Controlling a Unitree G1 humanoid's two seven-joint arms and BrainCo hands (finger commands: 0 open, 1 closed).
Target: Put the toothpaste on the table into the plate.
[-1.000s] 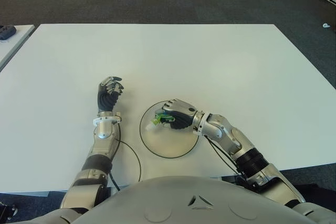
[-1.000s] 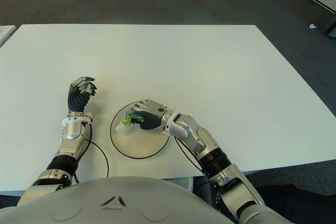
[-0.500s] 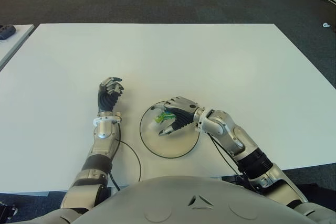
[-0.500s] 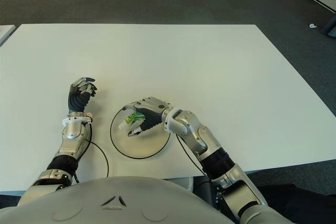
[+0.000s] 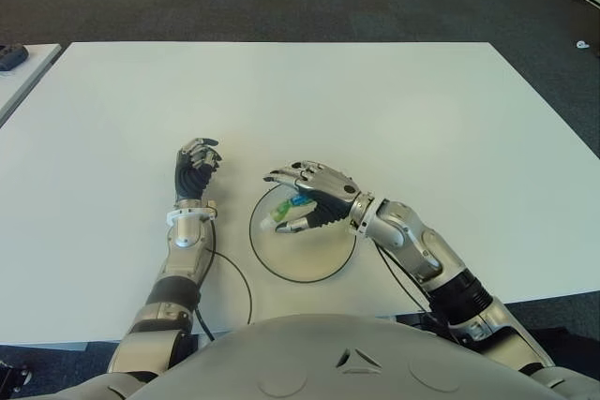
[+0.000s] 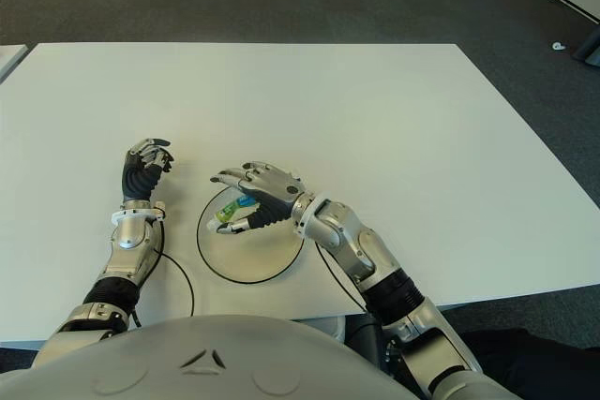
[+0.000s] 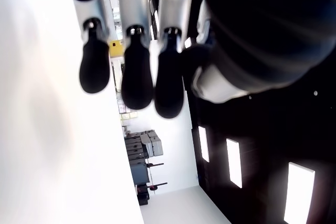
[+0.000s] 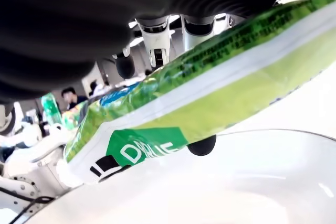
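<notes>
Spread above the plate (image 5: 281,264), the robot's right hand (image 5: 314,200) has its fingers fanned out, while the toothpaste (image 5: 284,212) is still up at its palm, its white cap end pointing toward the robot's left. From the right wrist view the green and white tube (image 8: 210,93) sits close under the palm with fingertips (image 8: 202,145) showing beside it, and whether one of them touches it cannot be told. The release is not done yet, so the sensible way to finish is to let the tube drop onto the plate, then lift the hand straight up and back toward its own side, keeping the fingers wide so none drags the tube off the rim. The left hand (image 5: 195,168), fingers curled and holding nothing, shows on the table (image 5: 394,110) to the left of the plate.
</notes>
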